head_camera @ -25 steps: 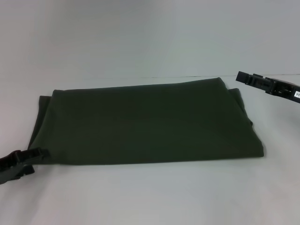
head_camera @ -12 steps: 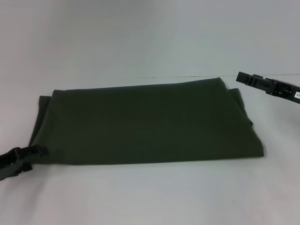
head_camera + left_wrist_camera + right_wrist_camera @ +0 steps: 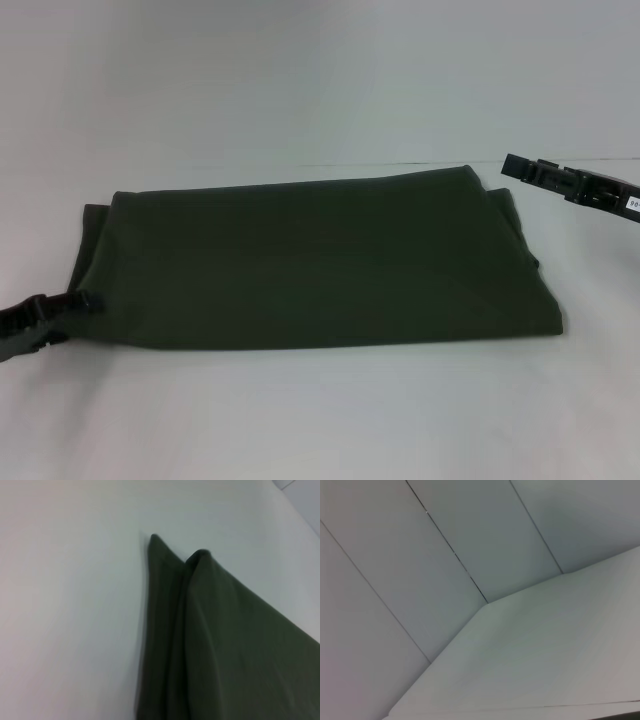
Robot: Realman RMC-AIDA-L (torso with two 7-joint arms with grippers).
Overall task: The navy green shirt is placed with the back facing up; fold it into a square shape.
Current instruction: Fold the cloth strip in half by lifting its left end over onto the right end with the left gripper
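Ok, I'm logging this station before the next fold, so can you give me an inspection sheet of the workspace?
Surface: white table, bare around the cloth.
Job's things: navy green shirt lies flat, folded into a wide rectangle, not yet square; layered edges show at its left end.
Clutter: nothing seen.
Grippers: left gripper low at the shirt's near left corner; right gripper raised off the far right corner, apart from the cloth.
Cables: nothing seen.
Surroundings: pale panelled wall behind the table.
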